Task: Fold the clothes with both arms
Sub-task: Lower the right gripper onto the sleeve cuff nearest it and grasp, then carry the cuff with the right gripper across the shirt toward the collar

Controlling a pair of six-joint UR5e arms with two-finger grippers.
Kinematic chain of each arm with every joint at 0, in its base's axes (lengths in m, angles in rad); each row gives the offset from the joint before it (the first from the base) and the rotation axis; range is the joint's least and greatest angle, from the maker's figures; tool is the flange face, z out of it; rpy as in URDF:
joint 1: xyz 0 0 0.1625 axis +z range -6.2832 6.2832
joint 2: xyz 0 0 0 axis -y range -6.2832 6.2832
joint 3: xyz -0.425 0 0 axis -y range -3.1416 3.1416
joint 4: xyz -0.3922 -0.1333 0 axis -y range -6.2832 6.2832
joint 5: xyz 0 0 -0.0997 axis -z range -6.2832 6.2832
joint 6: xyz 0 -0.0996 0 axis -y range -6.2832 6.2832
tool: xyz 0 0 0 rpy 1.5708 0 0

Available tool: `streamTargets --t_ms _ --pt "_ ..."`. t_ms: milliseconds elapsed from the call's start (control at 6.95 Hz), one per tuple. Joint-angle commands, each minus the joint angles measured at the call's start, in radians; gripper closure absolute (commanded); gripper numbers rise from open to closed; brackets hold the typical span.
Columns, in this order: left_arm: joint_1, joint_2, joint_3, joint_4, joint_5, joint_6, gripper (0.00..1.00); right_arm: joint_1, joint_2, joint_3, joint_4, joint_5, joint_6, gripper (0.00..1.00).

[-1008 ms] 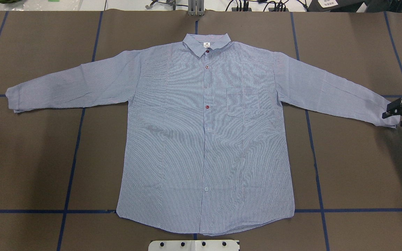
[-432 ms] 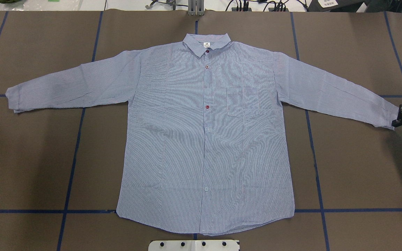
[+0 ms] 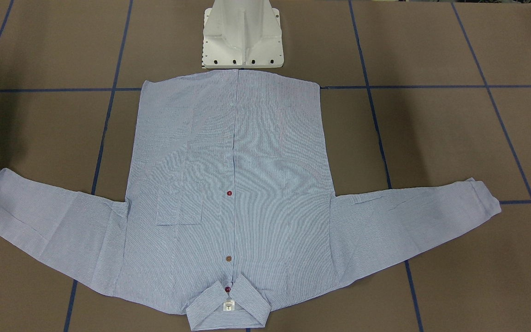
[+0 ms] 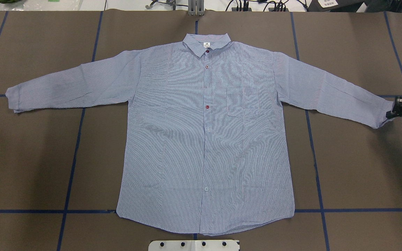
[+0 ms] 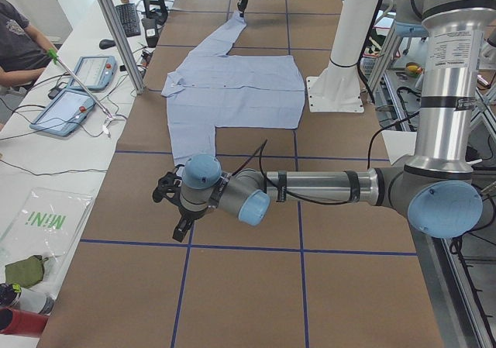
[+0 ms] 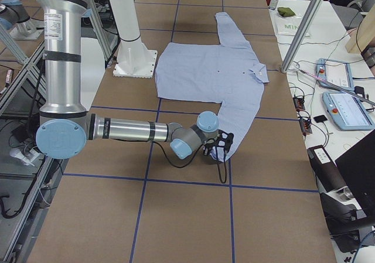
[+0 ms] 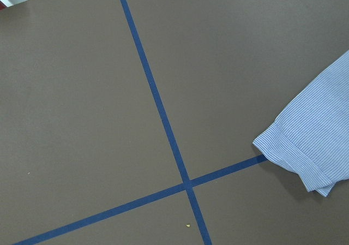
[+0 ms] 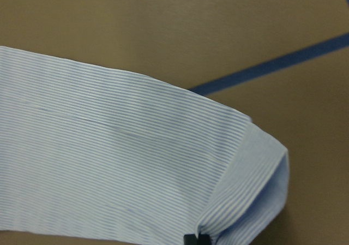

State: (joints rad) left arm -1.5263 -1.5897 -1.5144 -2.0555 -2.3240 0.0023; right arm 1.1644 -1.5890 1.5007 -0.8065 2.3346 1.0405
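Table [image 4: 361, 167] carries the shirt [image 4: 204, 139], flat, front up, sleeves spread. Right gripper [image 4: 392, 113] is pinched onto one cuff [image 8: 245, 190]; the shirt body lies well inboard of it. Left gripper [image 5: 172, 208] is near the other cuff [image 7: 305, 157], not touching it; it is wide open.

The right arm [image 6: 126, 129] reaches out low and level. Its claw [image 4: 392, 113] is pinched tight on the cuff of the shirt [image 4: 204, 139], fingertips [image 8: 195, 238] together. The left arm [image 5: 325, 187] also stretches level, with its claw [image 5: 172, 207] angled downward past a bent wrist. That claw's fingers are parted wide.
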Motion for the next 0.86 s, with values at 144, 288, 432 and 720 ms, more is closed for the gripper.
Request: streamTargets --t_ms 144,288,432,720 --pt "0.0 -0.001 0.002 0.002 0.0 0.001 0.0 -0.087 0.351 0.017 -0.264 -0.001 0.001 1.0" --pt "0.0 -0.001 0.002 0.0 0.0 0.001 0.01 -0.13 0.507 0.012 -0.431 -0.017 0.022 1.0" --pt "0.0 -0.001 -0.001 0.0 0.0 -0.004 0.0 -0.19 0.602 0.01 -0.482 -0.053 0.073 1.0" --pt "0.0 -0.001 -0.001 0.0 0.0 -0.005 0.0 -0.329 0.862 -0.168 -0.453 -0.224 0.282 1.0"
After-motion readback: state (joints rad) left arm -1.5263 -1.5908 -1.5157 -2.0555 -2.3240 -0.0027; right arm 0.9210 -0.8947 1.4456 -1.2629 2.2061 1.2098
